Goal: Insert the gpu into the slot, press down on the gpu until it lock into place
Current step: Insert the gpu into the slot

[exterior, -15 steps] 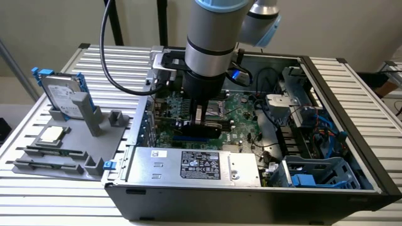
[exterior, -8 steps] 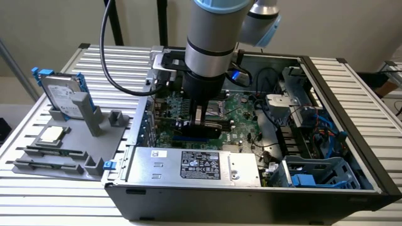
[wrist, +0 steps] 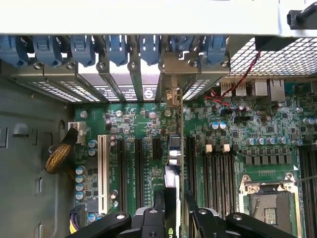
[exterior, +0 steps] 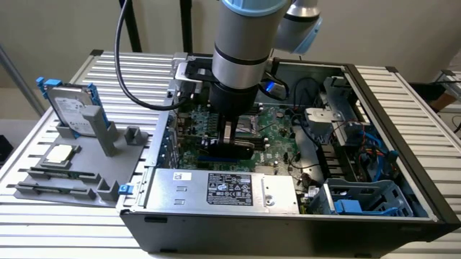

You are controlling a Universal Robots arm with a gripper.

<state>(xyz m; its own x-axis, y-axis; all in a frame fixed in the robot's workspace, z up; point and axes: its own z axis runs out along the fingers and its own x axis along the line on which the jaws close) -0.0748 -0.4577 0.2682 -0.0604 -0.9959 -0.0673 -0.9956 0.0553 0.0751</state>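
The gpu [exterior: 238,147], a flat black card, stands on edge inside the open computer case, directly under my gripper [exterior: 232,137]. In the wrist view I see the gpu [wrist: 172,173] edge-on, running from the rear bracket openings toward me, with my gripper [wrist: 174,198] shut on it and one dark finger on each side. A short piece of the bright-blue slot [exterior: 216,159] shows just beneath the card's lower edge. I cannot tell whether the card is seated in it.
A silver power supply [exterior: 223,189] lies along the case's near wall. The processor socket [wrist: 270,198] and black memory slots [wrist: 218,168] sit beside the card, with a white slot [wrist: 102,168] on its other side. A hard drive [exterior: 72,105] stands on a grey fixture [exterior: 79,162] outside the case.
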